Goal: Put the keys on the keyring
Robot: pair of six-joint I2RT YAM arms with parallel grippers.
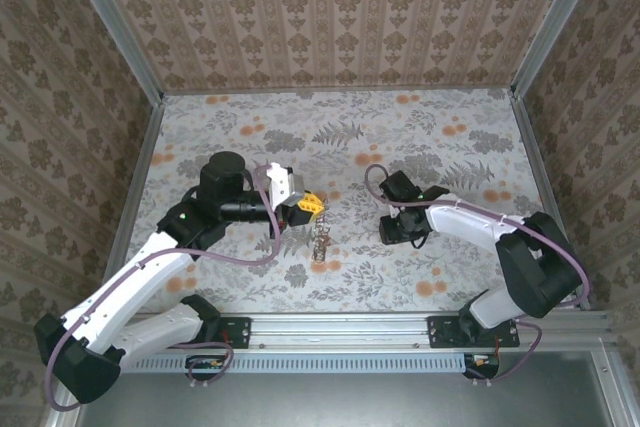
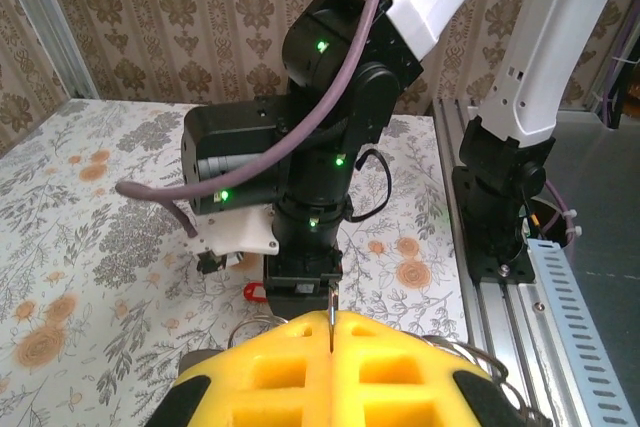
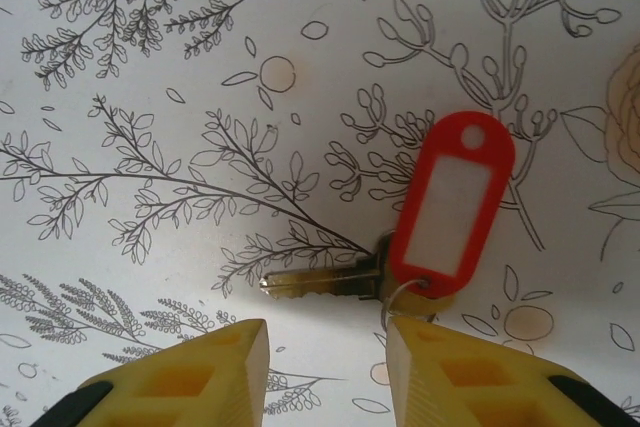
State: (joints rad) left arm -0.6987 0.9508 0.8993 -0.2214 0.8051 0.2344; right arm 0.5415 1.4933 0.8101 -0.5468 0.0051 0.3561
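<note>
- The left arm (image 1: 130, 287) is showing white shells joined by black joints.
- The right arm (image 1: 470, 219) is wearing the same white and black.
- A purple-grey cable (image 1: 278, 237) is looping along each arm.
- Small green lights (image 2: 320, 46) are glowing on the black housings.
- The left tool (image 2: 330, 332) and the right tool (image 3: 325, 362) are carrying yellow fingers (image 3: 190, 377) with square recesses and black backing.

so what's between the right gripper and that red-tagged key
nothing, just bare flowered tablecloth between the open right gripper and the key with its red tag, seen in the right wrist view
</note>
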